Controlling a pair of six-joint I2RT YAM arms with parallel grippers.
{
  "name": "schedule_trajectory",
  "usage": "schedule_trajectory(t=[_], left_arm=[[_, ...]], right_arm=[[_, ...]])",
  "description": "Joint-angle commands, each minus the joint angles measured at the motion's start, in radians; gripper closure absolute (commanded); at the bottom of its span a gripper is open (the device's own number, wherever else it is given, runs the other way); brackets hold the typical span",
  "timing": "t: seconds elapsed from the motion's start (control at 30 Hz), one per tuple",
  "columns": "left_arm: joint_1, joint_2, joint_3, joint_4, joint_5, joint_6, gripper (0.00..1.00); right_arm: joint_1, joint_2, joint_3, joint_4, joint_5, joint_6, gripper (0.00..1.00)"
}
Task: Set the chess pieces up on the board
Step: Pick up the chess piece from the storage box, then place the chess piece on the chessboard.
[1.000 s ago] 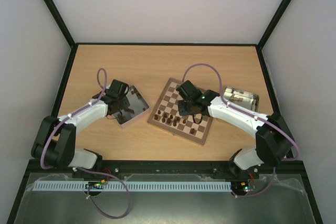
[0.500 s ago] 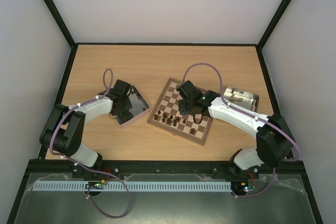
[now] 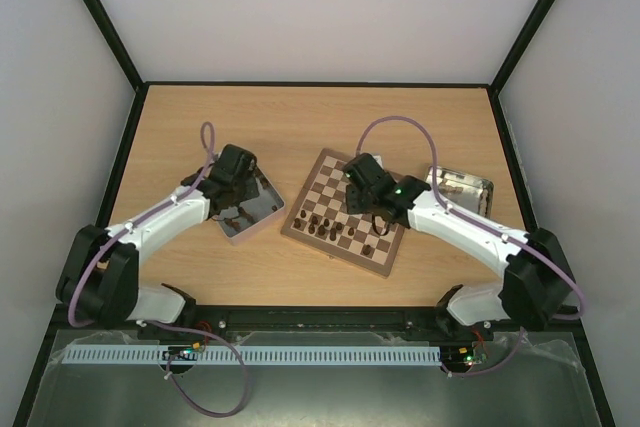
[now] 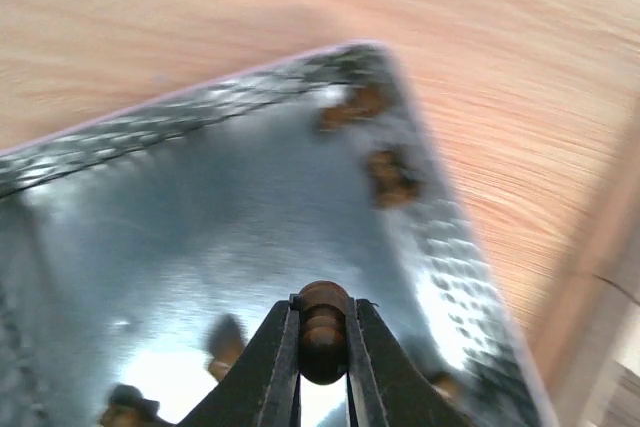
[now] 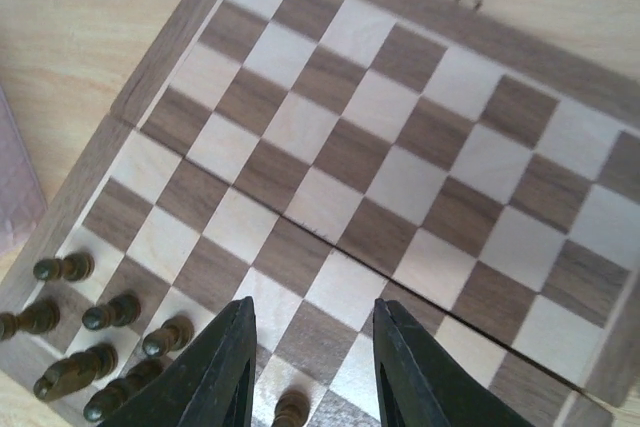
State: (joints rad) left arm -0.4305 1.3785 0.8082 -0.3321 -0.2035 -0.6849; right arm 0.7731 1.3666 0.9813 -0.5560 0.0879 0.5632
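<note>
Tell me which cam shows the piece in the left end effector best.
Left wrist: the chess piece sits close-up, pinched in the left end effector above the metal tray. Top external shows only that arm over the tray; the piece is too small to see. Right wrist misses it entirely.

The left gripper [image 4: 323, 352], on an arm reaching forward and inward, pinches a small dark chess piece [image 4: 323, 302], while the right gripper [image 5: 312, 332] points down from its inward-stretched arm, jaws parted and empty.
</note>
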Motion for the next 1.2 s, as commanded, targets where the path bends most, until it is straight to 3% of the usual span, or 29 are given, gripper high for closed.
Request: schedule_trajectory(t=[0.0, 0.27, 0.5, 0.83, 1.17], left_arm=[[-0.134, -0.033, 0.106, -0.028, 0.025, 0.078, 0.91], [-0.451, 0.127, 0.344, -0.086, 0.029, 0.156, 0.90], [-0.619, 0.342, 0.546, -0.172, 0.071, 0.207, 0.89], [-0.689, 0.560, 0.722, -0.282, 0.185, 0.255, 0.89], [-0.696, 0.645, 0.773, -0.339, 0.190, 0.261, 0.87]], right_arm=[[-0.014, -0.105, -0.036, 0.039, 0.172, 0.093, 0.68], [-0.161, -0.419, -0.178, 0.034, 0.444, 0.304, 0.66], [-0.176, -0.618, -0.204, -0.051, 0.647, 0.409, 0.61], [-0.176, -0.693, -0.226, -0.048, 0.683, 0.414, 0.60], [-0.176, -0.684, -0.239, -0.029, 0.656, 0.402, 0.59]])
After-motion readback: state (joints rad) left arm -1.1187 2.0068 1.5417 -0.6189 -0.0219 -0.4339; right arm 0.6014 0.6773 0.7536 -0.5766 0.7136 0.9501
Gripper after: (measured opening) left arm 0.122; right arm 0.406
